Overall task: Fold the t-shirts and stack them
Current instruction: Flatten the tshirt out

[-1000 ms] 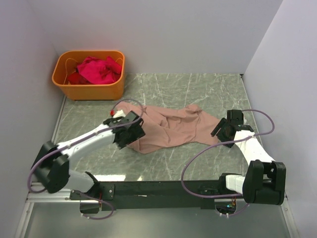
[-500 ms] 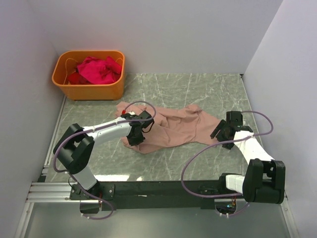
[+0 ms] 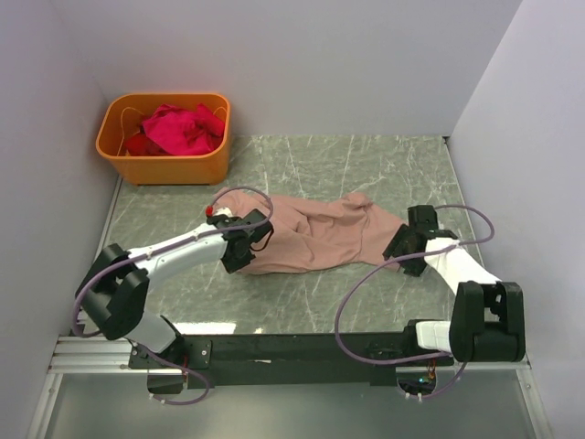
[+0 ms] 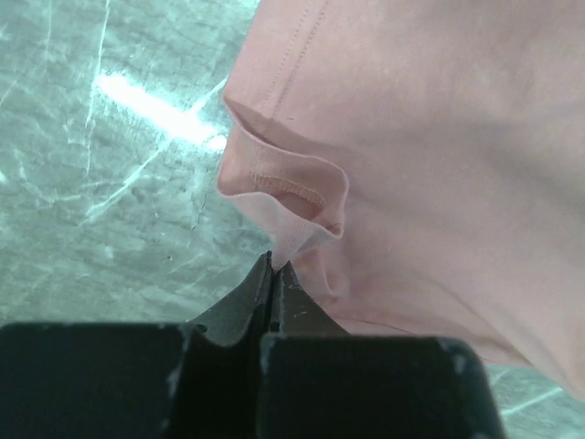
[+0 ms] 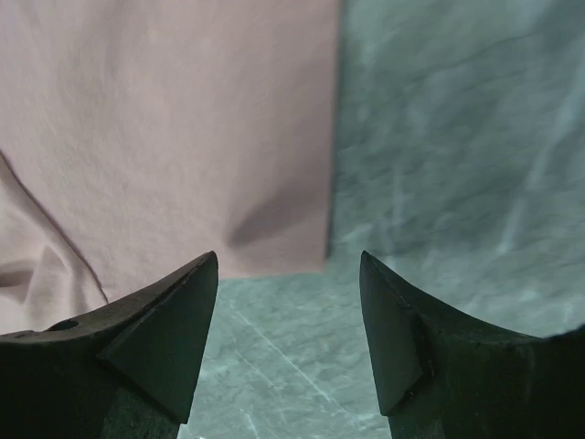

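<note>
A dusty pink t-shirt [image 3: 320, 233] lies crumpled across the middle of the marble table, with its print hidden. My left gripper [image 3: 239, 251] sits at the shirt's left end. In the left wrist view this gripper [image 4: 272, 259] is shut on a small fold of the pink t-shirt [image 4: 439, 137] beside a hemmed edge. My right gripper [image 3: 402, 245] is at the shirt's right end. There it [image 5: 290, 258] stands open with a corner of the shirt [image 5: 164, 119] between its fingertips. Magenta t-shirts [image 3: 178, 128] are bunched in the tub.
An orange plastic tub [image 3: 164, 169] stands at the back left against the wall. White walls close in the table on three sides. A black rail [image 3: 302, 347] with the arm bases runs along the near edge.
My left gripper has gone from open to shut, pinching the shirt's left edge. The right gripper has moved slightly left towards the shirt's corner.
</note>
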Robot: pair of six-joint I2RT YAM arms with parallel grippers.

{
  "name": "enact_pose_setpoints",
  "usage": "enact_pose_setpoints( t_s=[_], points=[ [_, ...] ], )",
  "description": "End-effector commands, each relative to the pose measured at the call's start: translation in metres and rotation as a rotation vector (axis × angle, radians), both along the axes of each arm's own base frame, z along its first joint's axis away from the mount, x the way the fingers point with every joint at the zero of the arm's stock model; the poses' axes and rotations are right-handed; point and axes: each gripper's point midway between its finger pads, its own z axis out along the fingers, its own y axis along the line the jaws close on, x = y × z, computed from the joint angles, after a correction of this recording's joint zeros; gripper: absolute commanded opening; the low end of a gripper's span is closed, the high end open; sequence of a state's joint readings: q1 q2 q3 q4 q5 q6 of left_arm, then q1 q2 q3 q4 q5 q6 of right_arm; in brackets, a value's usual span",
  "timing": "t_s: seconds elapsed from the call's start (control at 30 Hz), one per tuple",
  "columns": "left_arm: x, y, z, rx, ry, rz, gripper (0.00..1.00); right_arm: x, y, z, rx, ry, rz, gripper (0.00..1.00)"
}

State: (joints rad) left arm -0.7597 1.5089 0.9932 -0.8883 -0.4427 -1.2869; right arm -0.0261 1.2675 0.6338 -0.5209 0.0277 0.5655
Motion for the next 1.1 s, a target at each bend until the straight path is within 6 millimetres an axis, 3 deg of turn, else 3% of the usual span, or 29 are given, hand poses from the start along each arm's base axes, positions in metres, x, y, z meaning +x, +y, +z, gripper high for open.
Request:
enact_pose_setpoints(
  t_s=[0.0, 0.2, 0.3, 0.37, 0.4, 0.47, 0.53, 0.63, 0.67, 0.73, 0.77, 0.8, 0.83, 0.87, 0.9, 0.93, 0.97, 1.03, 1.07],
  points=[
    [0.003, 0.004, 0.009, -0.028, -0.069, 0.042, 0.01, 0.015, 0.008, -0.001, -0.072, -0.015, 0.018, 0.70],
    [0.002, 0.005, 0.014, -0.079, -0.109, 0.064, 0.01, 0.013, 0.014, -0.023, -0.115, 0.065, 0.005, 0.67],
    [0.002, 0.006, 0.016, -0.086, -0.125, 0.069, 0.01, 0.015, 0.017, -0.028, -0.101, 0.071, 0.007, 0.58],
    [0.006, 0.007, 0.020, -0.085, -0.145, 0.081, 0.01, 0.019, 0.020, -0.027, -0.090, 0.062, 0.023, 0.35],
    [0.006, 0.008, 0.021, -0.077, -0.145, 0.083, 0.01, 0.021, 0.021, -0.024, -0.092, 0.051, 0.027, 0.15],
    [0.013, 0.010, 0.030, -0.069, -0.183, 0.100, 0.01, 0.028, 0.015, -0.015, -0.127, 0.018, 0.016, 0.00],
    [0.023, 0.008, 0.047, -0.069, -0.234, 0.111, 0.01, 0.040, 0.006, 0.004, -0.177, -0.056, -0.009, 0.00],
    [0.040, 0.017, 0.077, -0.022, -0.331, 0.133, 0.01, 0.070, 0.000, 0.060, -0.205, -0.235, -0.048, 0.00],
    [0.051, 0.013, 0.101, -0.037, -0.387, 0.146, 0.01, 0.084, -0.006, 0.091, -0.233, -0.322, -0.079, 0.00],
    [0.065, 0.026, 0.134, 0.021, -0.492, 0.189, 0.01, 0.094, -0.012, 0.143, -0.245, -0.462, -0.120, 0.00],
    [0.071, 0.030, 0.165, 0.014, -0.555, 0.232, 0.01, 0.103, -0.019, 0.182, -0.265, -0.555, -0.160, 0.00],
    [0.080, 0.036, 0.202, 0.010, -0.651, 0.278, 0.01, 0.104, -0.021, 0.212, -0.270, -0.635, -0.166, 0.00],
    [0.083, 0.040, 0.220, 0.012, -0.695, 0.298, 0.01, 0.105, -0.024, 0.236, -0.279, -0.691, -0.176, 0.00],
    [0.086, 0.043, 0.237, 0.019, -0.735, 0.295, 0.01, 0.105, -0.029, 0.281, -0.285, -0.796, -0.207, 0.00],
    [0.090, 0.042, 0.254, 0.008, -0.773, 0.293, 0.01, 0.102, -0.033, 0.305, -0.305, -0.842, -0.213, 0.00],
    [0.092, 0.044, 0.287, -0.020, -0.842, 0.299, 0.01, 0.100, -0.036, 0.328, -0.315, -0.892, -0.221, 0.00],
    [0.098, 0.040, 0.311, -0.027, -0.898, 0.262, 0.01, 0.092, -0.039, 0.372, -0.331, -0.984, -0.226, 0.00],
    [0.094, 0.044, 0.356, -0.076, -1.002, 0.248, 0.01, 0.080, -0.046, 0.416, -0.362, -1.073, -0.240, 0.00],
    [0.091, 0.047, 0.371, -0.042, -1.030, 0.199, 0.01, 0.067, -0.049, 0.455, -0.365, -1.155, -0.250, 0.00]
  ],
)
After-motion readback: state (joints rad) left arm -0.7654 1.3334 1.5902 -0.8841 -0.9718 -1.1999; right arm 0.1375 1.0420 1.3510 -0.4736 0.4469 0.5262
